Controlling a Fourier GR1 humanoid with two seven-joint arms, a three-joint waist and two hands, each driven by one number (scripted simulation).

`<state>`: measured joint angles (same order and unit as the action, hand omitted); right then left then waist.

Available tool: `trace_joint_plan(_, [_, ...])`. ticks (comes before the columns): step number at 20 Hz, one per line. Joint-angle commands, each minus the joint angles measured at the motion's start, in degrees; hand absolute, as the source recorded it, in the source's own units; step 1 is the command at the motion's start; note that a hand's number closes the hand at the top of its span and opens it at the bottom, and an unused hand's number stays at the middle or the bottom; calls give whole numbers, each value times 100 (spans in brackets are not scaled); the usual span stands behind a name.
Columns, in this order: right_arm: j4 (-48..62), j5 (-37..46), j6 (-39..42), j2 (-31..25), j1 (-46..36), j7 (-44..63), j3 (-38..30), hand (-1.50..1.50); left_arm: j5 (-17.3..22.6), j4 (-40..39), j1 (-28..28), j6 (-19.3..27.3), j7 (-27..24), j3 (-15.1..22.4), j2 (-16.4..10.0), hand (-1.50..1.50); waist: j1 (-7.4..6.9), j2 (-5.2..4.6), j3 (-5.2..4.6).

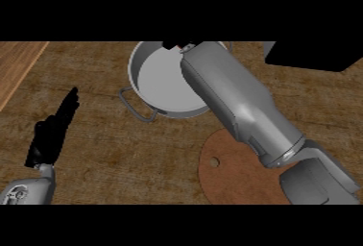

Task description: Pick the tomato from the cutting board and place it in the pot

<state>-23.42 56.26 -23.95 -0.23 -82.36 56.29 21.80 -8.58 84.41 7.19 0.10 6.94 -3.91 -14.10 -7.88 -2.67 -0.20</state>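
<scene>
Just over pot (136,72) rim, right hand (172,45)

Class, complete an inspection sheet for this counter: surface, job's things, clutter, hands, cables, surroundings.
Surface: brown wooden counter.
Job's things: grey pot at top; round cutting board lower right; tomato not visible.
Clutter: black box, top right.
Hands: left hand open, resting at left; right hand over the pot's far rim, mostly hidden.
Cables: nothing seen.
Surroundings: lighter wood strip, top left.
</scene>
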Motion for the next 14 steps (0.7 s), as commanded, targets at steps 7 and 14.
trace_joint_plan(7, [505,-771,-1201,22,106,-645,-995,-150,12,27,33,-88,18,-10,-69,0,-73,-91,18])
trace_joint_plan(14, [674,-911,-1841,22,137,-1443,-1179,-150,-70,177,-13,42,111,59,47,0,-28,-57,17])
